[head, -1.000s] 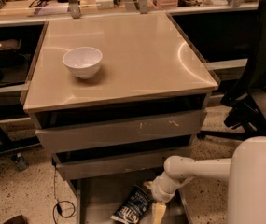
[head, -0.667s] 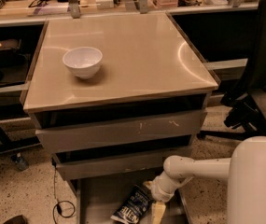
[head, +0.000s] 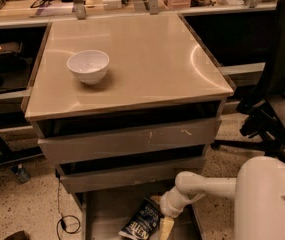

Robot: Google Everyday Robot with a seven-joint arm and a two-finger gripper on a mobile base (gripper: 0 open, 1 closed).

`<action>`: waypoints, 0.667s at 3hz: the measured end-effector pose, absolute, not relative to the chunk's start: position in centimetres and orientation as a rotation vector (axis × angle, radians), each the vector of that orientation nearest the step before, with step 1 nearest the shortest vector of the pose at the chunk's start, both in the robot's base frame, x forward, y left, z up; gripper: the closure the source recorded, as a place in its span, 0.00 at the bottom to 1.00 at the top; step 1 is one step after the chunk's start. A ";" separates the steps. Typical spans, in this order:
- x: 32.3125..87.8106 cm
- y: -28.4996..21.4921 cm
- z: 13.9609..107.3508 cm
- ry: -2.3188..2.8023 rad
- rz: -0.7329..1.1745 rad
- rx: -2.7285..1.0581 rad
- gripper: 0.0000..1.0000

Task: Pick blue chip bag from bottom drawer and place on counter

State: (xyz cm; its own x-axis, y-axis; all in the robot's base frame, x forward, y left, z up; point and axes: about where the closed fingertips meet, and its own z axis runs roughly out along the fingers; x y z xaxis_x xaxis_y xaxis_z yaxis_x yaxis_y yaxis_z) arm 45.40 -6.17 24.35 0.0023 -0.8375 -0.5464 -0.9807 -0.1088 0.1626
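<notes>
Down in the open bottom drawer (head: 102,215), the blue chip bag (head: 141,223) lay tilted on the floor, its white lettering impossible to read. At its right edge, the gripper (head: 166,226) hung from the white arm (head: 202,186), just beside or touching the bag; it gripped nothing. Above, the counter (head: 147,59) carried a white bowl (head: 88,66) near its left side. No brand or label could be read.

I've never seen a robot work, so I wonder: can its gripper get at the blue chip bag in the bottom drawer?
Probably yes. The bottom drawer stands pulled out, open on top; the gripper is down inside it, right beside the blue chip bag, with nothing between.
</notes>
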 end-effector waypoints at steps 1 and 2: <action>46.4 -5.8 22.0 1.920 0.817 -1.939 0.00; 46.7 -5.8 21.6 1.925 0.815 -1.929 0.00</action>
State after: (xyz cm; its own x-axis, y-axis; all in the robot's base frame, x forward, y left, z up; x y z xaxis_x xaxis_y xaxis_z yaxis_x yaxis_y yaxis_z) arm 46.73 -5.79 21.64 -0.0565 -0.8138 -0.5784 -0.9817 -0.0602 0.1806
